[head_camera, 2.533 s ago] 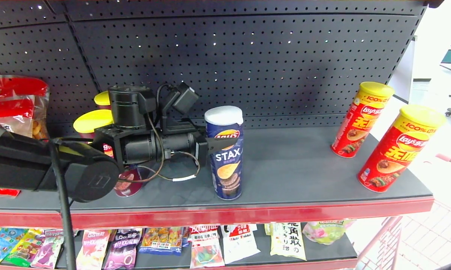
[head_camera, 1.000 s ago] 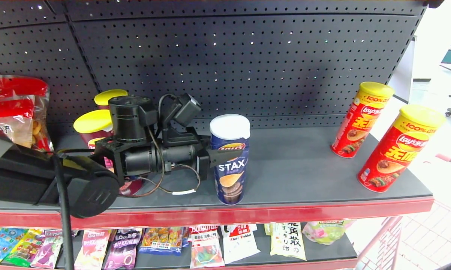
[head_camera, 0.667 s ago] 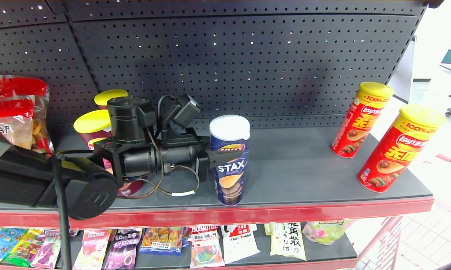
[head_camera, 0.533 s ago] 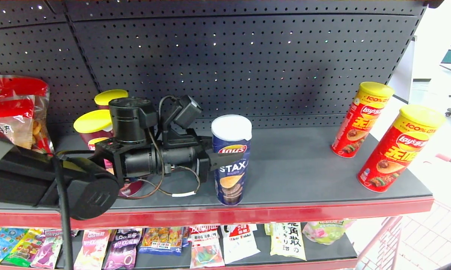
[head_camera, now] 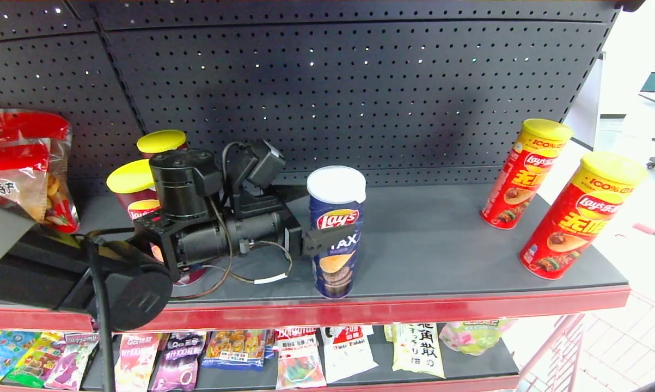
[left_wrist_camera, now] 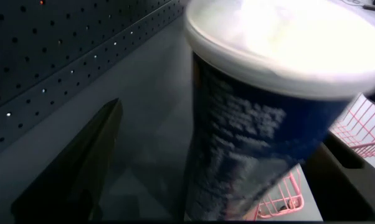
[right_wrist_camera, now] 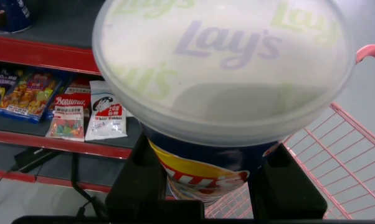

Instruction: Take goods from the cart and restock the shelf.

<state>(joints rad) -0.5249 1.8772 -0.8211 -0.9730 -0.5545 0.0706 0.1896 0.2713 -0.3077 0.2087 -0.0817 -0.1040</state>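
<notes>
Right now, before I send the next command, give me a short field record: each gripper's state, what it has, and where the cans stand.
left gripper: open, fingers either side of the blue can, gap visible on one side
blue can: upright, near the front edge of the shelf
right gripper: shut on a second can, with the cart below
also on shelf: two red cans, upright, toward the robot's right
</notes>
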